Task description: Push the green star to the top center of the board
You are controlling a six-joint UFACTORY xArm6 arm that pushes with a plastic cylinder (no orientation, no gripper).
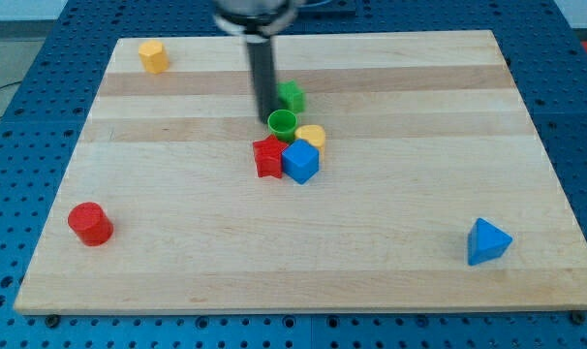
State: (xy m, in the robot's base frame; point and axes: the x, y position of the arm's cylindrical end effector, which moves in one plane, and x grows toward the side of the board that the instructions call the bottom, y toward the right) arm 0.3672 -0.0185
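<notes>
The green star [292,95] lies on the wooden board [177,194], a little above the board's middle. My tip [264,116] is the lower end of a dark rod coming down from the view's top. It stands just left of and slightly below the green star, close to it; I cannot tell whether it touches. A green cylinder [282,123] sits right below the star, next to my tip on its right.
A cluster lies below the star: a yellow block [311,136], a red star [269,156] and a blue cube [300,161]. Another yellow block [153,55] is at top left, a red cylinder [89,223] at lower left, and a blue pyramid [487,241] at lower right.
</notes>
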